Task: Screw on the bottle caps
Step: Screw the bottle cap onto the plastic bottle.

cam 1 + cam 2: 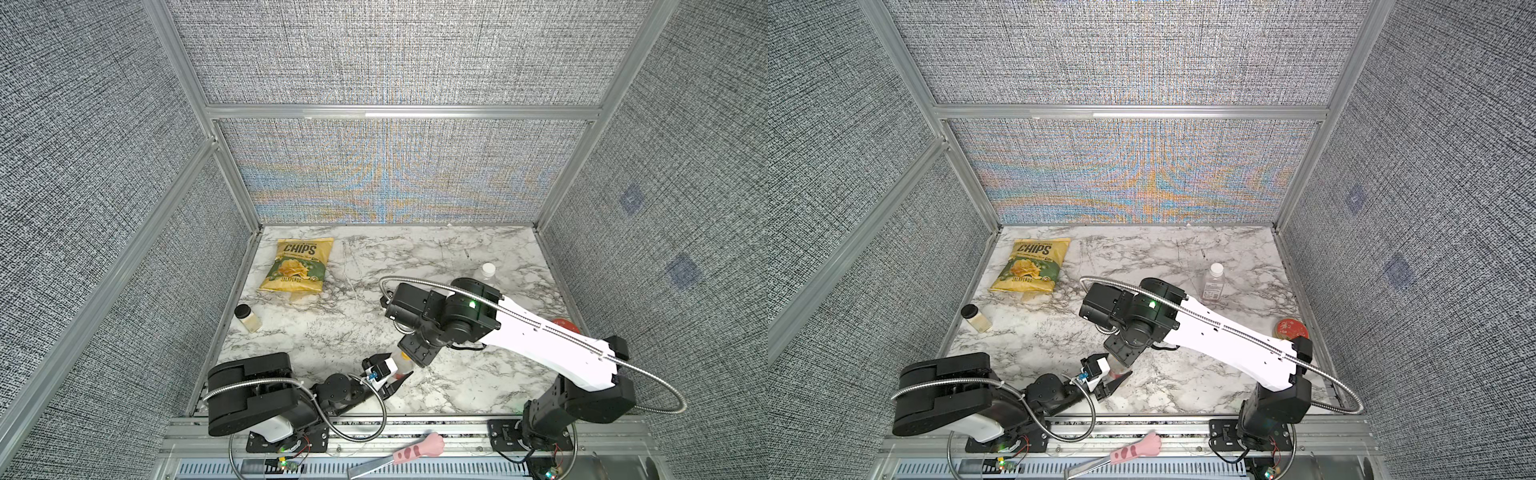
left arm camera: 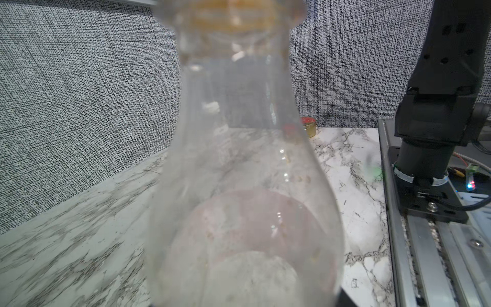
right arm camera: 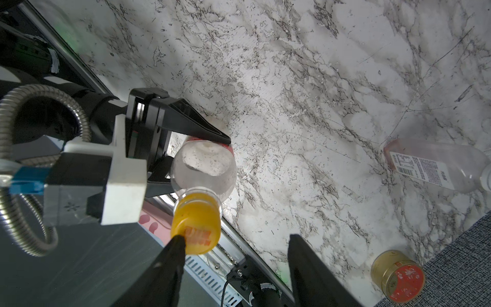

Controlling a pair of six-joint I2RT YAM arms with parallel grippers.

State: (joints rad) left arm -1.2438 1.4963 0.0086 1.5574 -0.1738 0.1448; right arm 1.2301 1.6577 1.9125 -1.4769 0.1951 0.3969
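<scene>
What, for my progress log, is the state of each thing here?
round bottle: upright, held, capped
orange cap: on its neck, tightness unclear
pink bottle: upright, white cap on
small jar: closed
red tin: closed
left gripper: shut on round bottle
right gripper: open at orange cap

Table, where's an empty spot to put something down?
The widest bare tabletop lies at the back, between the chips bag and the pink bottle. Another sits between the jar and the tall bottle. Front middle is crowded: the left arm and right arm meet there.

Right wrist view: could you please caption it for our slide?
Left claw grips the bottle; open right claw hovers just above its orange cap.
</scene>
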